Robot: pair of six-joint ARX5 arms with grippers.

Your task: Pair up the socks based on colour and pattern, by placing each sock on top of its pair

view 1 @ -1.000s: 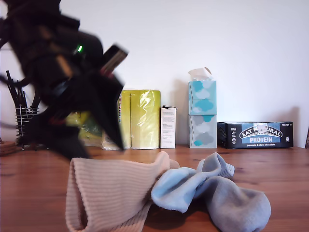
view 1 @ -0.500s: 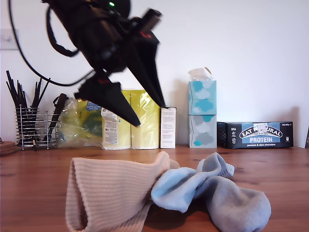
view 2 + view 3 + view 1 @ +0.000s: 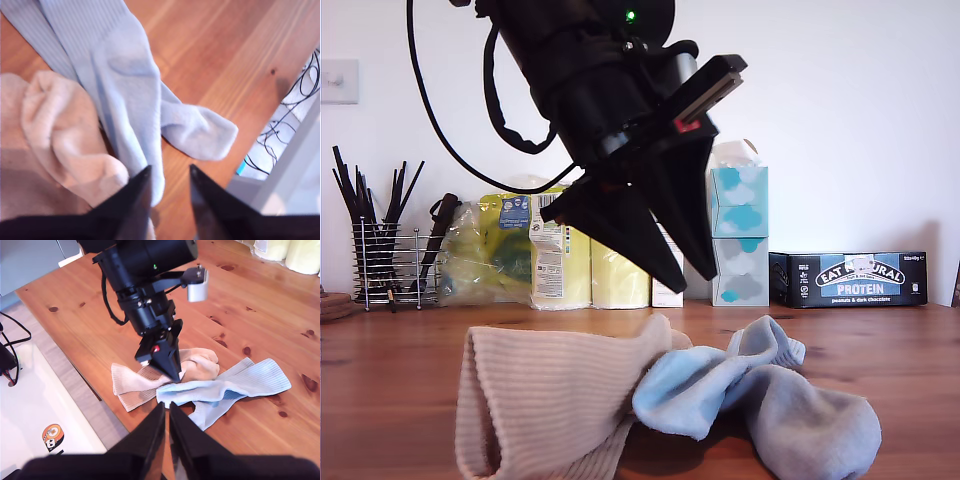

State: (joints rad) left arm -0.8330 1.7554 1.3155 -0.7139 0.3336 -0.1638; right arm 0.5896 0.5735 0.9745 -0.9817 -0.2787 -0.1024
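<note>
The socks lie in one heap on the wooden table (image 3: 880,340). In the exterior view the beige socks (image 3: 550,410) are left of the pale blue socks (image 3: 760,400) with greyish feet, and the two colours overlap. Up close, the pale blue socks (image 3: 125,75) lie across the beige socks (image 3: 55,135). My first gripper (image 3: 690,283) hangs open just above the heap, nothing between its fingers (image 3: 132,200). From high up, the second wrist view shows the beige socks (image 3: 135,385), the blue socks (image 3: 250,382) and my first gripper (image 3: 172,374) over them. My second gripper (image 3: 165,412) is shut and empty.
Along the back wall stand a wire holder of black sticks (image 3: 380,260), yellow packets (image 3: 560,250), stacked tissue boxes (image 3: 740,235) and a dark protein-bar box (image 3: 848,278). The table's edge (image 3: 75,370) runs close to the heap, with floor and cables (image 3: 12,360) beyond.
The first arm has swung from the exterior view's left towards the middle and lower, so its open fingers now hang over the heap. The socks have not moved.
</note>
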